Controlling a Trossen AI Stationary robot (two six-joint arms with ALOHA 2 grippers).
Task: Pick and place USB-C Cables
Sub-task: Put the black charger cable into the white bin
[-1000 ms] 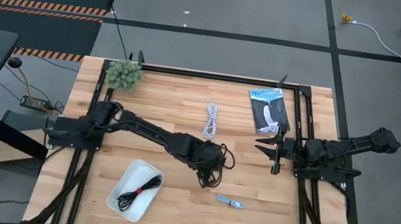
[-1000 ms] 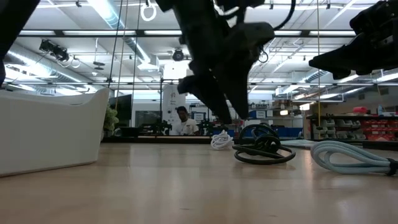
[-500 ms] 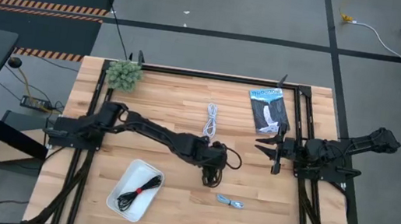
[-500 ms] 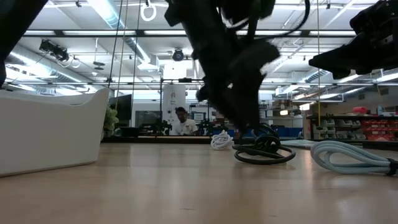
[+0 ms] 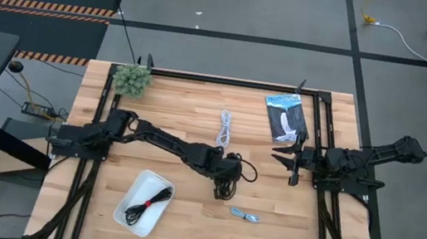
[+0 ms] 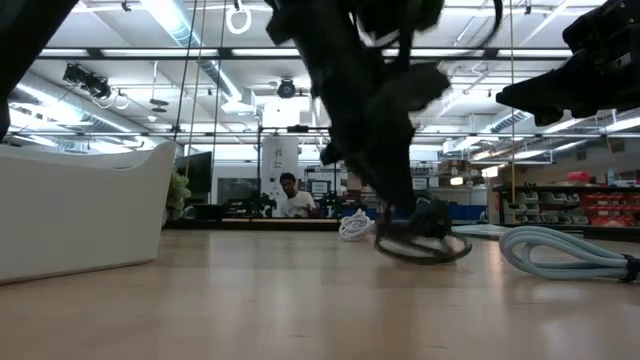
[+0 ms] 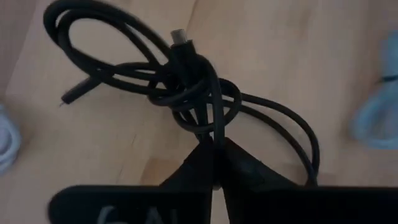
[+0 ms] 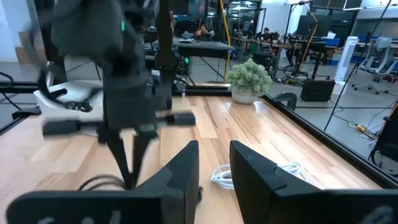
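A plain black USB-C cable (image 7: 155, 74), loosely coiled, lies on the wooden table near its middle (image 5: 238, 172). My left gripper (image 7: 213, 146) stands over it, shut on its strands (image 6: 425, 248). A white cable (image 5: 225, 128) lies farther back and a short silvery-grey one (image 5: 244, 216) nearer the front. A black cable with a red tie (image 5: 147, 205) rests in the white tray (image 5: 129, 196) at the front left. My right gripper (image 8: 214, 165) waits open at the table's right side (image 5: 285, 159), touching nothing. My left gripper pinches a few strands of the black cable between its two fingertips, where the loops cross near the coil's middle (image 7: 212, 127). The fingers come from above, pointing down. The coil's loops lie spread on the table around the fingers, slack.
A flat black-and-blue packet (image 5: 285, 117) lies at the back right and a small green plant (image 5: 132, 80) at the back left corner. A dark frame (image 5: 203, 76) runs along the table's edges. Bare wood lies between the tray and the grey cable.
My left gripper has come down onto the black cable, moving slightly toward the table's right edge, and has shut on its strands. The coil has stayed on the table.
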